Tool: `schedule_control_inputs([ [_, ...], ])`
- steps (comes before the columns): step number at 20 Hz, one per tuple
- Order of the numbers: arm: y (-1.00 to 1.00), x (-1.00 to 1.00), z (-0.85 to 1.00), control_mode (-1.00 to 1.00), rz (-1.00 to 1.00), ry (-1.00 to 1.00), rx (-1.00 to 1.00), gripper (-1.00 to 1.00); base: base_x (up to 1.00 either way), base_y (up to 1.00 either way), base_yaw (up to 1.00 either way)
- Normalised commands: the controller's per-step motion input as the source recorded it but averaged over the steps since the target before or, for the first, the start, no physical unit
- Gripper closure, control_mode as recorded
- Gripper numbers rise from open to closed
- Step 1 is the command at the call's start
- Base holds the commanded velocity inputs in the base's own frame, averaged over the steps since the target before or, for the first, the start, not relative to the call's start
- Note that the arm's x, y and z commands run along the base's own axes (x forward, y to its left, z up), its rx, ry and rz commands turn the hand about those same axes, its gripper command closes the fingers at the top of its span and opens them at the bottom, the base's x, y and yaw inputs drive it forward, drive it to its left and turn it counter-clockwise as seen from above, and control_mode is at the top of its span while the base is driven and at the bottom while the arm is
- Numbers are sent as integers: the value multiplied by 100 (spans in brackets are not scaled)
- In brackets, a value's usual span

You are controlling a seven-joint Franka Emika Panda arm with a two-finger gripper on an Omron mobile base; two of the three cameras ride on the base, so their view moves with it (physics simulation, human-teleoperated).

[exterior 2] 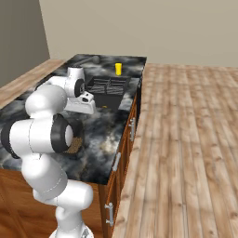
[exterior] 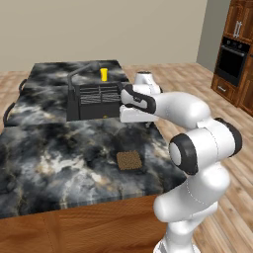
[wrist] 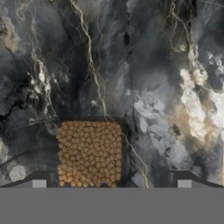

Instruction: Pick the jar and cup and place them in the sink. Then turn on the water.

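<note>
The jar (exterior: 129,160) is a short brown speckled block on the dark marbled counter, near its front right. From above its grainy top (wrist: 89,153) lies just ahead of my gripper (wrist: 111,184) and a little to the left. The gripper hangs above the counter, open, with nothing between its two dark fingertips (wrist: 39,183). The small yellow cup (exterior: 104,74) (exterior 2: 118,69) stands upright on the counter behind the sink. The sink (exterior: 74,106) (exterior 2: 125,100) is a black basin with a grey wire rack (exterior: 99,94) across it. My white hand (exterior: 132,114) hovers by the sink's near right corner.
A grey faucet (exterior: 81,71) (exterior 2: 88,59) arches over the sink's back left. A tiny yellow blob (exterior 2: 104,108) lies at the basin's near edge. The counter's right edge (exterior 2: 132,116) drops to wooden cabinets and a plank floor. An oven (exterior: 232,59) stands far right.
</note>
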Motion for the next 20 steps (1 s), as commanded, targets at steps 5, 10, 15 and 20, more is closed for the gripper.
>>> schedule_control_inputs([
  [5,0,0,-18,-100,0,0,0,-100,0,0,0],
  [10,0,-2,-21,-100,0,0,0,-100,0,0,0],
  [15,0,-4,-5,-100,0,0,0,-100,0,0,0],
  [20,0,-12,0,-100,0,-1,0,-100,0,0,0],
])
